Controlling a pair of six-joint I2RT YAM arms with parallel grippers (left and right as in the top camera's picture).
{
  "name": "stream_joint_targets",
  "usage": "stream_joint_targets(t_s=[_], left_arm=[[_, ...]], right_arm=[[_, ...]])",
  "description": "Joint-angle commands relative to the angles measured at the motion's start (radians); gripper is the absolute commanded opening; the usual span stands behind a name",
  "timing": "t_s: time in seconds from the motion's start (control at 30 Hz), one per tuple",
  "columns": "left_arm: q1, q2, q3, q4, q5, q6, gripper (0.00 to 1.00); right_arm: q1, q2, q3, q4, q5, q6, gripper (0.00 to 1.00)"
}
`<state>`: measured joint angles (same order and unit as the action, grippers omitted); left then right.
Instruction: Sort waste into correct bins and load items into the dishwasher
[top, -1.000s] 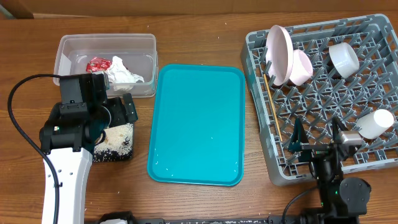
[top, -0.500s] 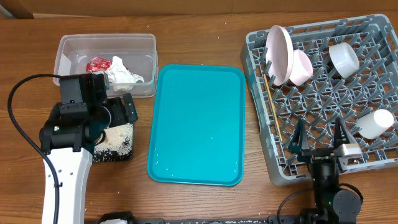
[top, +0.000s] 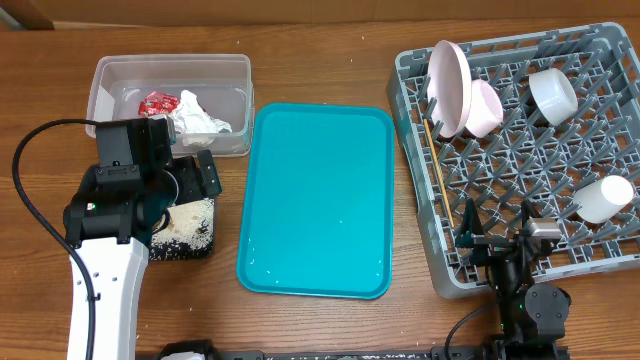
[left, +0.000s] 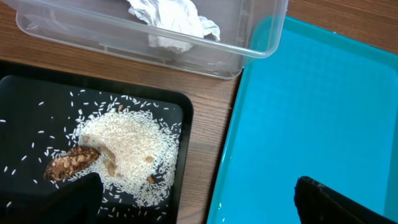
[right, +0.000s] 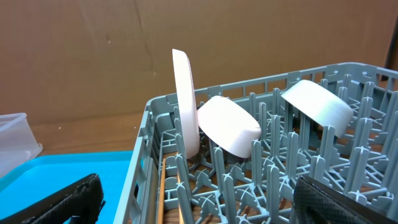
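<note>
At the near edge of the dish rack (top: 412, 150), the right gripper (top: 497, 238) is hovering with its jaws spread wide and nothing between them. Its wrist is pointing level toward the far side, looking along the rows of pegs.

Everything for the rack is already sitting in it. The plate (top: 450, 85) is standing on edge at the far left, and one bowl (top: 486, 108) is leaning just beside it. A second bowl (top: 552, 92) is lying farther right, the cup (top: 603, 198) is lying on its side near the right wall, and the chopsticks (top: 436, 160) are running along the left wall.

The left gripper (left: 199, 202) is also gaping and empty. It is pointing down over the seam between the black tray (left: 37, 99) and the bare teal tray (top: 320, 190). Rice (left: 130, 146) and the brown lump (left: 69, 163) are lying in the black tray. The napkin (left: 171, 22) and red wrapper (top: 158, 101) are sitting in the clear tub (top: 105, 70).

Judging by this, the sorting and loading look finished, and what remains is probably clearing both arms away. Doing that well means raising the right fingers straight up above the pegs before swinging, so nothing is catching the rack wall or nudging the chopsticks. The left arm should be lifting before turning, so a finger is not sweeping rice out of the tray.
</note>
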<state>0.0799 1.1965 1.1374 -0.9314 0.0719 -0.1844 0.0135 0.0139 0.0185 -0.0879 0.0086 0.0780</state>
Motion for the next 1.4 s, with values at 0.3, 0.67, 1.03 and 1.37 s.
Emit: stream_joint_targets(t_s=[0.3, 0.67, 1.03, 1.37], left_arm=[[-0.004, 0.006, -0.004, 0.0, 0.006, -0.014, 1.0], [-0.004, 0.006, -0.004, 0.0, 0.006, -0.014, 1.0], [-0.004, 0.006, -0.004, 0.0, 0.006, -0.014, 1.0], [-0.011, -0.045, -0.004, 0.002, -0.071, -0.01, 1.0]], right_arm=[[-0.003, -0.011, -0.01, 0.006, 0.013, 0.001, 1.0], [-0.003, -0.011, -0.01, 0.006, 0.013, 0.001, 1.0], [-0.003, -0.011, -0.01, 0.006, 0.013, 0.001, 1.0], [-0.003, -0.011, -0.01, 0.006, 0.013, 0.001, 1.0]])
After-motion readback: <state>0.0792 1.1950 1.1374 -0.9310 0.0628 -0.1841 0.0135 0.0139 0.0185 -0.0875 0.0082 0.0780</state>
